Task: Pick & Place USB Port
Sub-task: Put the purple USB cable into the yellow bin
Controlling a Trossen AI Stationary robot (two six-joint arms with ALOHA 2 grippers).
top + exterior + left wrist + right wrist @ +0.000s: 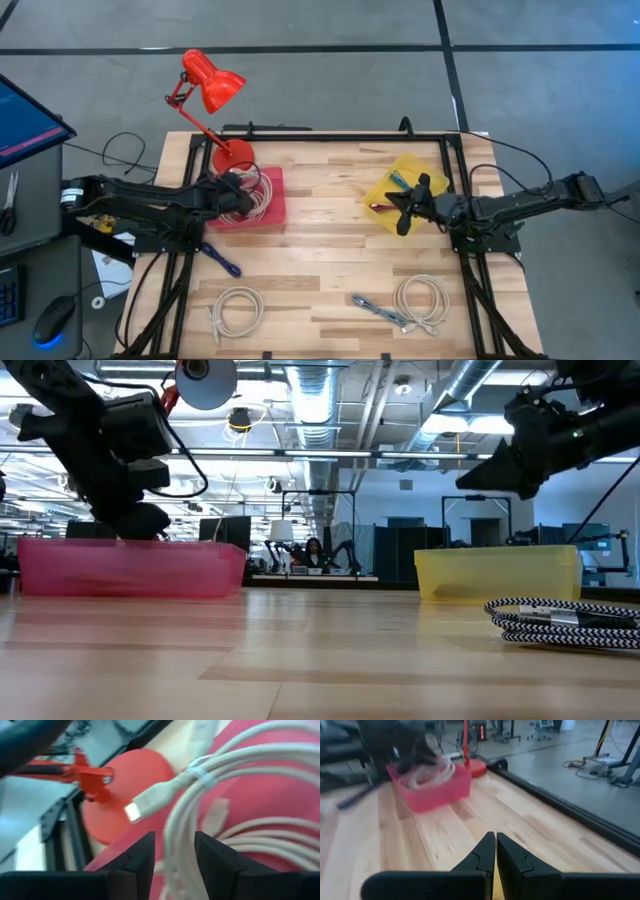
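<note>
The placing step looks in hand: the left hand (172,862) sits low over the pink bin (272,203), fingers apart with a strand of the white USB cable (200,775) running between them, not visibly clamped. The next move likely calls for lifting clear without snagging the coil (other cables lie on the table (320,275)). The right hand (495,851), fingers together and empty, waits over the yellow bin (425,170).
</note>
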